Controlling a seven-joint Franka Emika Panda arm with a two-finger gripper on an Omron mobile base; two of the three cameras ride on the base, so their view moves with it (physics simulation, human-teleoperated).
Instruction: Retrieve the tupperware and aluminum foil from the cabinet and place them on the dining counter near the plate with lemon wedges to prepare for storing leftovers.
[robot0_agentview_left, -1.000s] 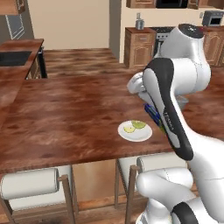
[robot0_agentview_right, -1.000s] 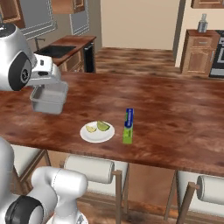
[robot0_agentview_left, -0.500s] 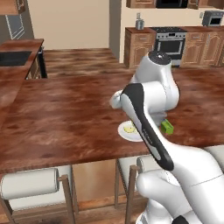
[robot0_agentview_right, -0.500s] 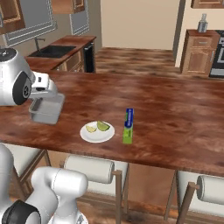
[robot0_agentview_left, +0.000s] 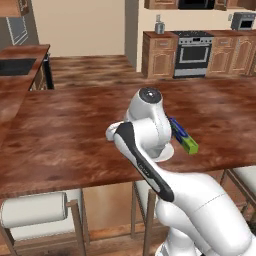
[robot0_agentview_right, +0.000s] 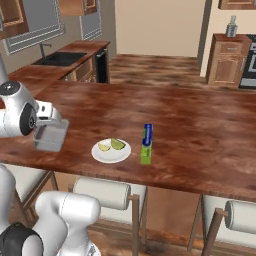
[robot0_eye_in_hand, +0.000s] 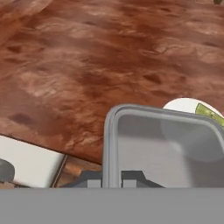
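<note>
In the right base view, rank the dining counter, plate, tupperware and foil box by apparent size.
1. dining counter, by far
2. plate
3. tupperware, looks close to the plate, and being held nearer the camera makes that order unsure
4. aluminum foil box, slim, seen foreshortened

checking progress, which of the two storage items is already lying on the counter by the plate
The blue foil box, lying flat on the counter beside the plate. The grey plastic container is held in the gripper.

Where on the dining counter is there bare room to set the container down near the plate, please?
The gripper holds the tupperware over the near edge of the dining counter. Bare wood lies between that edge and the plate, left of the lemon wedges. Right of the plate is tighter: the aluminum foil lies close beside it. Beyond both, the wood is open.
</note>
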